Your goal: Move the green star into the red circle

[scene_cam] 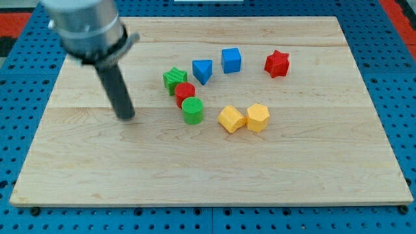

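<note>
The green star (173,79) lies on the wooden board (208,169), touching the upper left side of the red circle (184,93). A green circle (192,110) touches the red circle from the lower right. My tip (127,117) moves over the board to the left of these blocks, well apart from them, roughly level with the green circle.
A blue triangle (203,70) and a blue cube (231,60) lie right of the green star. A red star (277,63) lies further right. Two yellow blocks (231,119) (257,117) lie side by side right of the green circle.
</note>
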`<state>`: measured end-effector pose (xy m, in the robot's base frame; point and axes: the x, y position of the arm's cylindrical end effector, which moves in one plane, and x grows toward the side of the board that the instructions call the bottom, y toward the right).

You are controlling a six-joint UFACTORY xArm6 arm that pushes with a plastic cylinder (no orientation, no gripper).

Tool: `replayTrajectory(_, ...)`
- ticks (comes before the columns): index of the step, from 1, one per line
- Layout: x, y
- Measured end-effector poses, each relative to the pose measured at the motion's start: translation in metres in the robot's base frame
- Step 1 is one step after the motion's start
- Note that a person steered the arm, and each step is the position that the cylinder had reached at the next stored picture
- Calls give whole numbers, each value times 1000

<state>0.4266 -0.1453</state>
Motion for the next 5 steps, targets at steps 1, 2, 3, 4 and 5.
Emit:
replayTrajectory(1,-48,1)
replayTrajectory(2,-67,20)
replayTrajectory(3,-67,74)
replayTrajectory(4,-67,99)
replayTrajectory(5,-67,87)
